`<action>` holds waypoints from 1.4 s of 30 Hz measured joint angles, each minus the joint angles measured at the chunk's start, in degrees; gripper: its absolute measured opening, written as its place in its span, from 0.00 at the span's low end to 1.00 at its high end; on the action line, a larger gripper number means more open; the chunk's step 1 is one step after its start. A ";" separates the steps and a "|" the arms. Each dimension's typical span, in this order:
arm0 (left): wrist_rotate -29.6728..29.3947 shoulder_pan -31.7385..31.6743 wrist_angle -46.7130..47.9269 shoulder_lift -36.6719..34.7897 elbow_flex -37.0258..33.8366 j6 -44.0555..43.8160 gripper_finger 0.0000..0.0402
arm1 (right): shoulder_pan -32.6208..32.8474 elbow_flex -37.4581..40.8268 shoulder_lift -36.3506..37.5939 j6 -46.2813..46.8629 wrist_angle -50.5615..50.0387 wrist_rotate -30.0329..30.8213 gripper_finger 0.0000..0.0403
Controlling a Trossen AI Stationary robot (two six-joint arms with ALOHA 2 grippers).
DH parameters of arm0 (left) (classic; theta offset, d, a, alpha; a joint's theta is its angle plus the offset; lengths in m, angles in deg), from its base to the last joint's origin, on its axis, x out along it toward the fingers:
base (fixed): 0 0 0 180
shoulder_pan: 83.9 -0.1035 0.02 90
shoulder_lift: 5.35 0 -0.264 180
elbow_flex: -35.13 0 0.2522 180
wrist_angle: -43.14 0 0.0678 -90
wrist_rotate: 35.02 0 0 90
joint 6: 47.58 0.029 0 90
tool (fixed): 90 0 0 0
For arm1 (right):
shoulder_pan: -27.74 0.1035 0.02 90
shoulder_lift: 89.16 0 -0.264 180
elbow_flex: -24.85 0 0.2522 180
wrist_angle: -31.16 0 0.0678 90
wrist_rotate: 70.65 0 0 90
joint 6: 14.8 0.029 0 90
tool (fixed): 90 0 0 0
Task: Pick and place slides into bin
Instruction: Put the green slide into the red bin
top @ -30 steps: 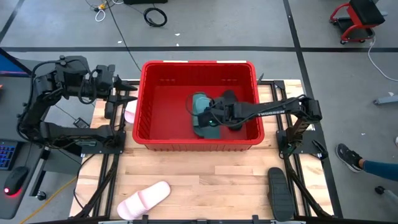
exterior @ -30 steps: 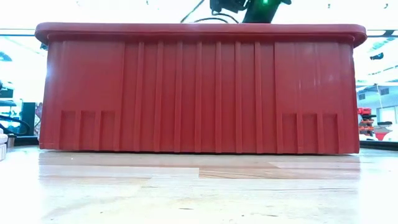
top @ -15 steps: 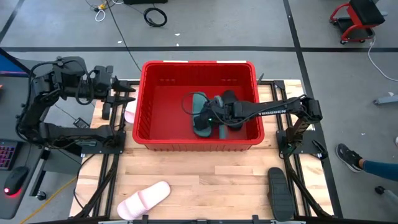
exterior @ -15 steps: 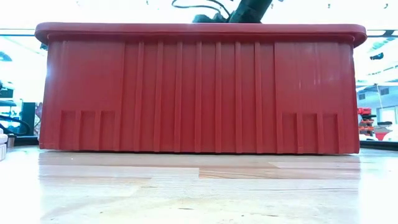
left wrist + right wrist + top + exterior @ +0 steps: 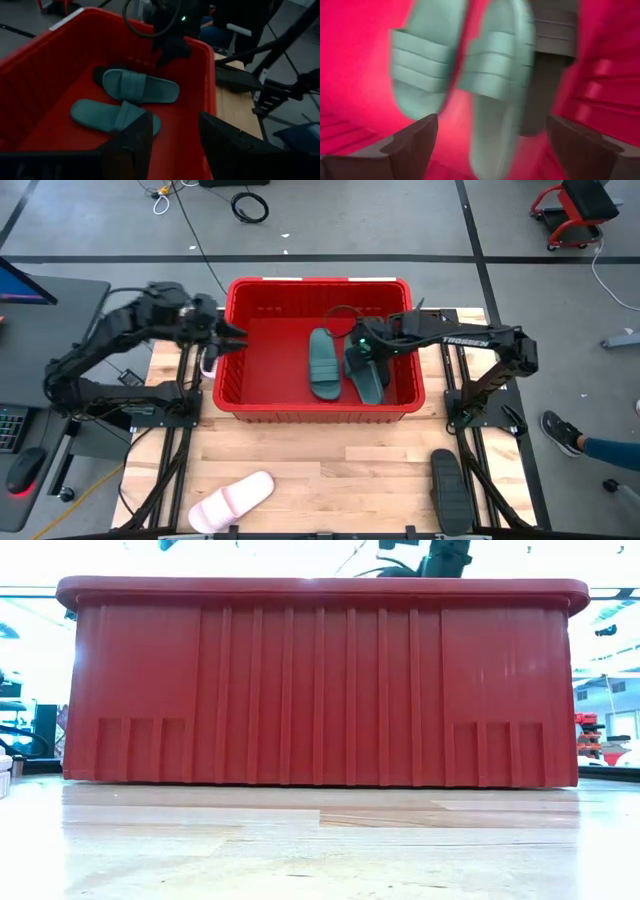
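Two teal green rubbery slides (image 5: 323,362) lie in the large red lattice plastic bin (image 5: 318,412) just below the empty, wide-spread right gripper (image 5: 357,343), probably light and bendy, best pinched across the wide strap, while the left gripper (image 5: 232,340) hovers narrowly parted, holding nothing visible.

Two teal green rubbery slides (image 5: 323,363) (image 5: 366,376) lie flat side by side inside the large red plastic slotted bin (image 5: 318,287). A pale pink slide (image 5: 232,501) and a black slide (image 5: 447,486) lie apart on the wooden counter (image 5: 340,470).
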 joint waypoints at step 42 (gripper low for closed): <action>-0.80 -10.72 -27.21 3.94 -8.04 -3.65 0.31 | -9.38 13.73 -11.50 -13.53 13.50 -17.42 0.67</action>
